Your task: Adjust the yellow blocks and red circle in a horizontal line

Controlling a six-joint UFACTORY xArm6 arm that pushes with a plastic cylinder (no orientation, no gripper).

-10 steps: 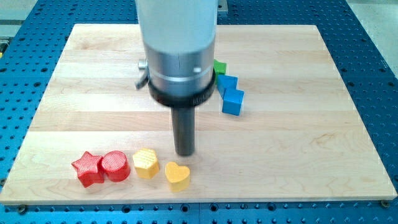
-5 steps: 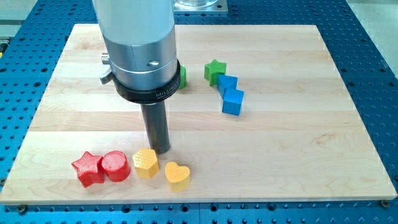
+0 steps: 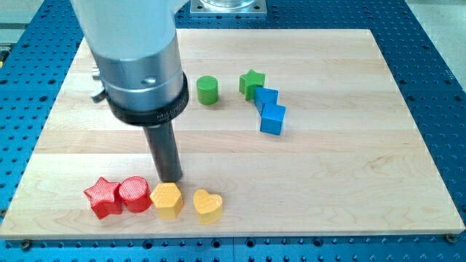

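Observation:
Near the view's bottom left, a row stands on the wooden board: a red star, a red circle touching it, a yellow hexagon, then a yellow heart set slightly lower, with a small gap to the hexagon. My tip rests on the board just above the yellow hexagon's top edge, touching or almost touching it.
A green cylinder and a green star sit in the upper middle. A blue triangle and a blue cube lie just right of and below the green star. The arm's wide body hangs over the upper left.
My tip has moved left and slightly down, from above the heart to above the hexagon. The yellow hexagon has shifted a little down and left, closer into line with the others.

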